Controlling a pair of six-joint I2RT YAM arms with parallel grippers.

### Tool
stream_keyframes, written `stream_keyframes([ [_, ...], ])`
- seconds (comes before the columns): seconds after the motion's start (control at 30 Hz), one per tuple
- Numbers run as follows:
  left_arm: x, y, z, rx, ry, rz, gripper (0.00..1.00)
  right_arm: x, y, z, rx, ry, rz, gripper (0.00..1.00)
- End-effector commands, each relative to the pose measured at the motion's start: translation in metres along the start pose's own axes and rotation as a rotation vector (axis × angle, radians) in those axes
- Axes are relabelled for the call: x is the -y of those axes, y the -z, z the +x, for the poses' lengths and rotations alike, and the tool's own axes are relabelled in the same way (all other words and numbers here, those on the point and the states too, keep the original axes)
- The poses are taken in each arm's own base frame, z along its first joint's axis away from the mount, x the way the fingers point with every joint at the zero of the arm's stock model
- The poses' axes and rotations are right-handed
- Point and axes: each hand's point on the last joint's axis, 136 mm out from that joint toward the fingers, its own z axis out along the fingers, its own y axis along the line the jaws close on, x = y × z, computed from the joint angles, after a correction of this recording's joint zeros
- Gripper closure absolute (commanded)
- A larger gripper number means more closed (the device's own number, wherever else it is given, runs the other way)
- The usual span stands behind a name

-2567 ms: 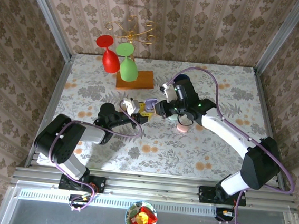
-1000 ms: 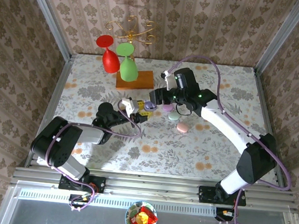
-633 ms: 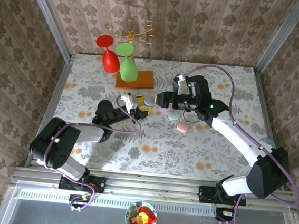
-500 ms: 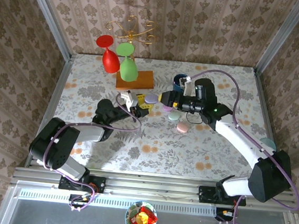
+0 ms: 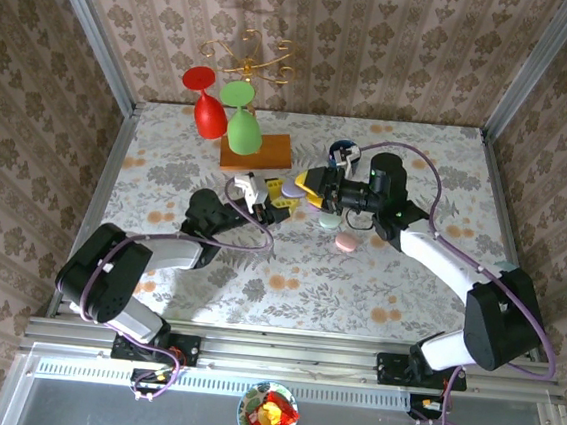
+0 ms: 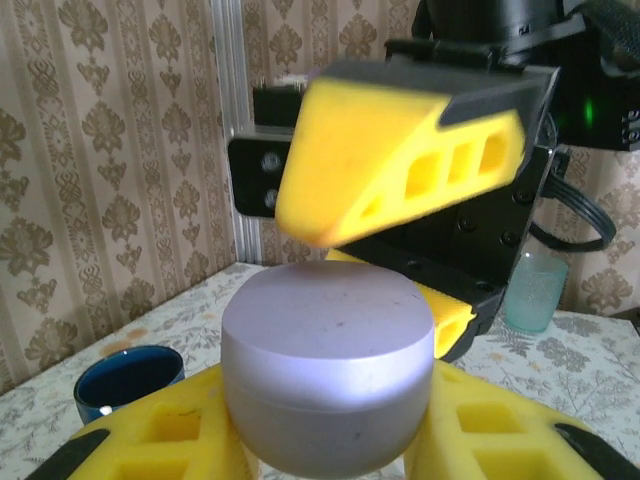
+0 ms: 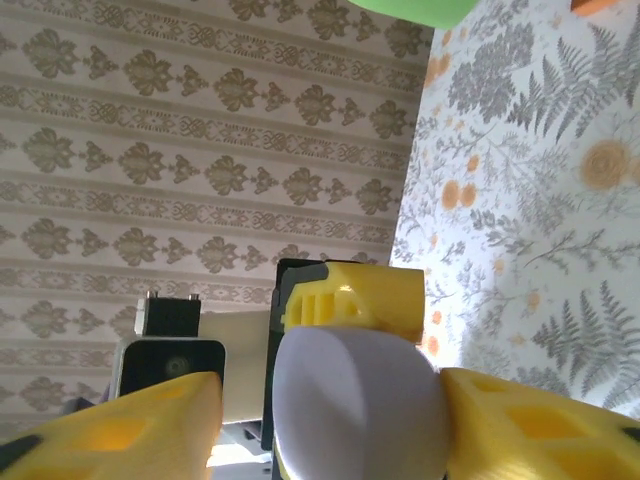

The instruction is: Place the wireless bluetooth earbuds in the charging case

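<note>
A lavender oval charging case (image 5: 291,188) is held above the table, lid closed, with my left gripper (image 5: 279,198) shut on its lower half. In the left wrist view the case (image 6: 328,370) sits between that gripper's yellow fingers (image 6: 150,440). My right gripper (image 5: 311,182) reaches in from the right. In the right wrist view its jaws straddle the case (image 7: 360,400): one finger (image 7: 540,420) touches the case, the other (image 7: 120,430) stands apart with a gap. The earbuds are out of view.
A pale green case (image 5: 330,220) and a pink case (image 5: 345,243) lie on the table under the right arm. A wooden block (image 5: 269,154) carries a red and a green glass. A blue cup (image 5: 342,148) stands behind the grippers.
The right arm's wrist swung to the right while its gripper stayed at the lavender case; its jaws widened, then narrowed around it. The left gripper kept hold of the case.
</note>
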Motion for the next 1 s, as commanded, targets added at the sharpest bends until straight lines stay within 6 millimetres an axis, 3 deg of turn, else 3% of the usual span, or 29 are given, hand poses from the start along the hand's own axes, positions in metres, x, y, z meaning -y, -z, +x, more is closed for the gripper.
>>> stream_keyframes([
  [0.0,0.004,-0.003,-0.014,0.033,-0.045,0.009,0.65,-0.015,0.000,0.006,-0.042,0.013,-0.069,0.60],
  [0.23,0.003,-0.002,-0.012,0.028,-0.053,0.004,0.65,-0.006,0.005,0.002,-0.009,0.014,-0.050,0.80],
  [0.33,0.003,-0.001,-0.010,0.023,-0.062,0.003,0.61,-0.004,0.009,-0.002,0.021,0.044,-0.038,0.84],
  [0.37,0.004,0.000,-0.009,0.021,-0.064,0.003,0.57,-0.003,0.010,-0.002,0.027,0.053,-0.033,0.85],
  [0.5,0.007,0.005,-0.005,0.004,-0.059,0.005,0.15,0.009,0.016,-0.007,0.060,0.068,0.013,0.85],
  [0.6,0.011,0.014,0.007,-0.051,-0.068,0.004,0.00,0.032,0.022,-0.015,0.103,0.060,0.079,0.85],
  [0.77,0.021,0.033,0.034,-0.192,-0.079,-0.003,0.00,0.072,0.029,-0.022,0.135,0.038,0.162,0.85],
  [0.97,0.034,0.058,0.064,-0.374,-0.080,-0.027,0.00,0.133,0.026,-0.008,0.099,0.053,0.343,0.85],
])
